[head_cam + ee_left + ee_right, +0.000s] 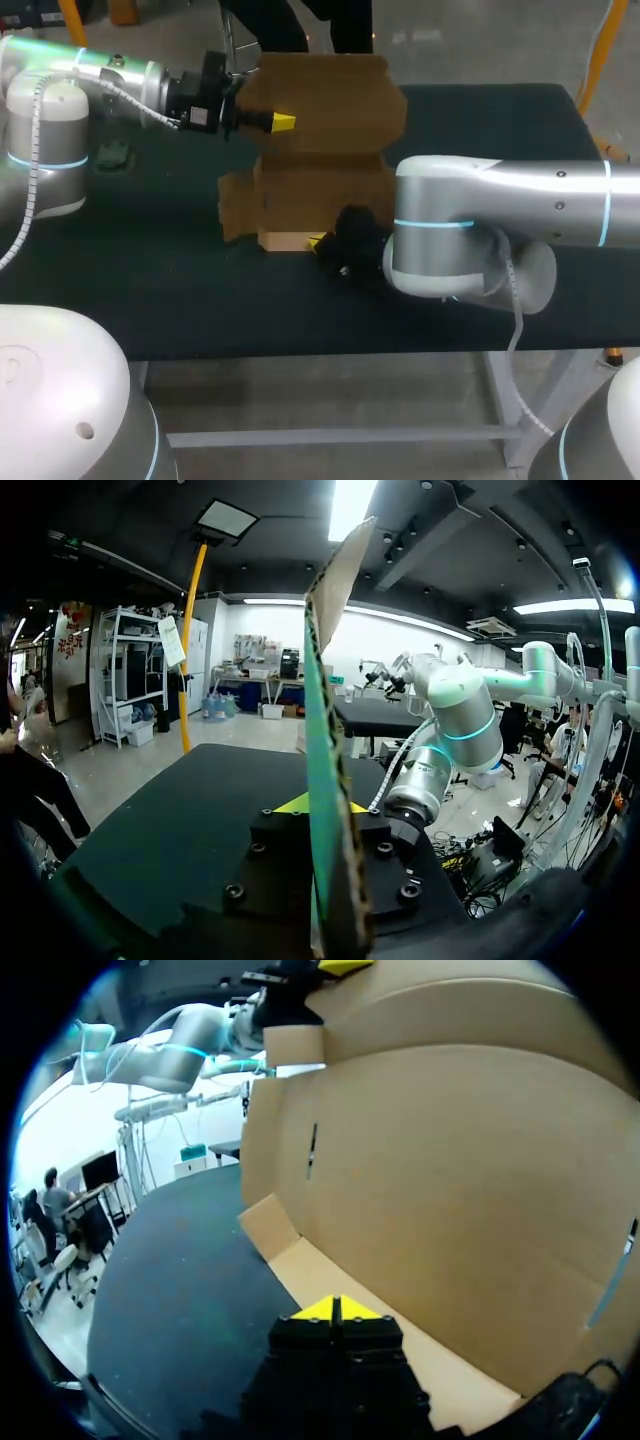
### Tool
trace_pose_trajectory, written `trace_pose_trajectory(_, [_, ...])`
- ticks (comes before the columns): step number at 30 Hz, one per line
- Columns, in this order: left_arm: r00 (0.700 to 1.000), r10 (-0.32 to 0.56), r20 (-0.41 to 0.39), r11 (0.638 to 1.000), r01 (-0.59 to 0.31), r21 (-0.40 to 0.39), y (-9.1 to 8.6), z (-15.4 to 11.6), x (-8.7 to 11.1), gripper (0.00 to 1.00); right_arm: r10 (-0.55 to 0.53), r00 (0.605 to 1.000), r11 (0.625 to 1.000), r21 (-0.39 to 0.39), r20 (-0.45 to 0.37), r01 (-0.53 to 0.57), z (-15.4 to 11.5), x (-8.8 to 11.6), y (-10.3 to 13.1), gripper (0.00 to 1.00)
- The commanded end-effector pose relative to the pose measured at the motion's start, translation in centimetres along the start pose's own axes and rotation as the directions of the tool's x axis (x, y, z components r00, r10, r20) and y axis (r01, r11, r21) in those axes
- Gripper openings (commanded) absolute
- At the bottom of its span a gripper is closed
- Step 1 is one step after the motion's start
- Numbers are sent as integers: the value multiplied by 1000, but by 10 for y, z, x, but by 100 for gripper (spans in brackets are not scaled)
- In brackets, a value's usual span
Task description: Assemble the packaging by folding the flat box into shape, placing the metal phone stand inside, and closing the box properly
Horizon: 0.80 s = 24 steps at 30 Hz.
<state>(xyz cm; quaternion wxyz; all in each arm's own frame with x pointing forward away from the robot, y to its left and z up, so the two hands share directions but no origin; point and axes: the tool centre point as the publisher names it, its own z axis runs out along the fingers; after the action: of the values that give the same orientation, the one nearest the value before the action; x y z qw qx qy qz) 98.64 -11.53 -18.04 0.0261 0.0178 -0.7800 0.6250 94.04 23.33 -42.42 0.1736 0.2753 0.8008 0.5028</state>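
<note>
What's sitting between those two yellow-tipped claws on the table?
Only the brown cardboard box. The head view shows it spanning the stretch from the left gripper to the right gripper.

Cardboard box mid-table, a gripper at its top and its foot.

The cardboard box [330,170] stands on the table [150,290] at the frame's centre, its upper panel rising to the top middle. The left gripper [283,122], from the upper left, sits at that panel's left edge, which runs up between its fingers. The right gripper [316,242], from the right, rests on the box's bottom flap, in front of the upright wall.
</note>
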Motion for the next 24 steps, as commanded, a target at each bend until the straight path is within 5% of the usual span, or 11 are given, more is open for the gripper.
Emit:
trace_pose_trajectory(1, [1000, 0, -3, 1000, 0, -1, -1, -1, 0, 0, 0, 1000, 1000, -5, 8, 0, 5, 1, -4, 0])
trace_pose_trajectory(24, [997, 78, -22, 997, -78, 26, 10, 0, 45, 0, 0, 1000, 1000, -5, 8, 0, 5, 1, -4, 0])
